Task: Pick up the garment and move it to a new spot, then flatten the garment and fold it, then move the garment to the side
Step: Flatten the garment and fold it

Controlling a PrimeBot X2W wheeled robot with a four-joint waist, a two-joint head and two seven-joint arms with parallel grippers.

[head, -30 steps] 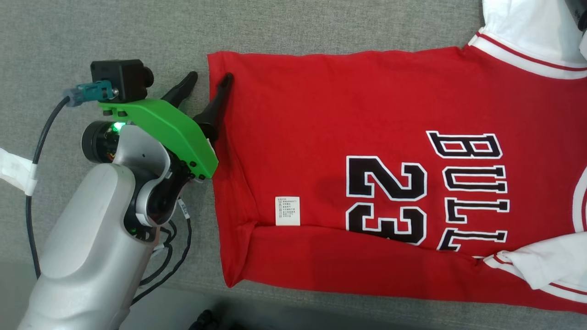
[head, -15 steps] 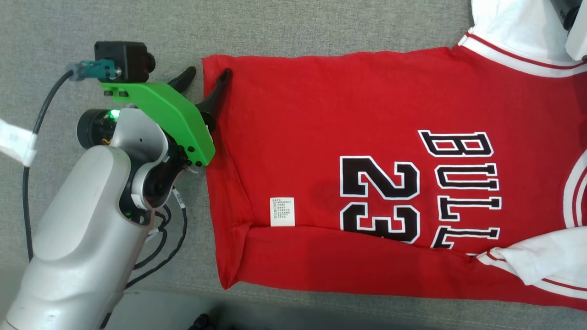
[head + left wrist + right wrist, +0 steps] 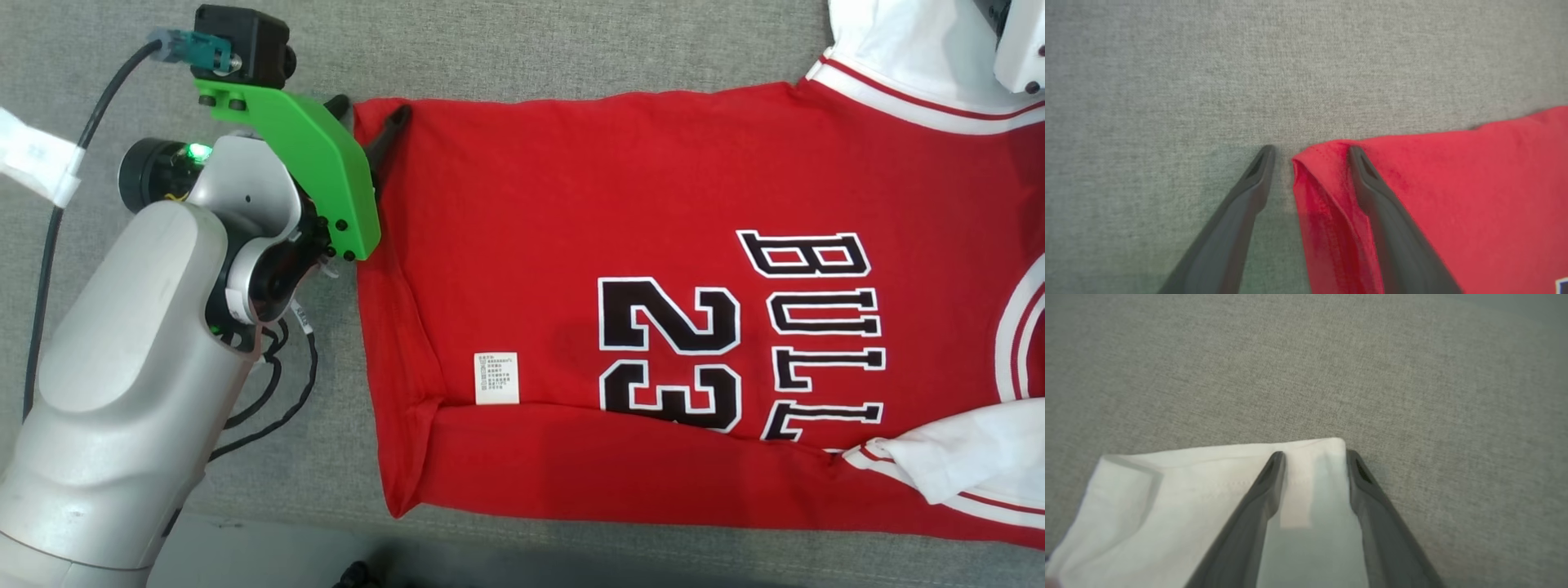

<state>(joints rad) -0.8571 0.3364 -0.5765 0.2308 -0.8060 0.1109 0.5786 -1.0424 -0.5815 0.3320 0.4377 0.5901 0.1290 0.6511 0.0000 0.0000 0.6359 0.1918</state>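
Grey woven cloth is seen covering the worktop [image 3: 506, 41], and the garment [image 3: 571, 204], a red jersey printed with "BULLS" and "23" in black and white, is spread flat across it. Its hem is turned toward the robot's left and its white sleeves toward the right. The near long edge is folded over onto the body, and a white care label [image 3: 496, 377] is exposed just above that fold.

The left claw [image 3: 371, 110] is set at the far hem corner. Its jaws are parted, with one finger laid on the red cloth and the other on the bare worktop, so the corner is straddled but not pinched. A green bracket [image 3: 302, 155] with a black camera is carried on that wrist.

The right claw [image 3: 1315, 454] is likewise released. Its fingers are spread over the corner of the far white sleeve [image 3: 1167, 490], one on the cloth and one at its edge.
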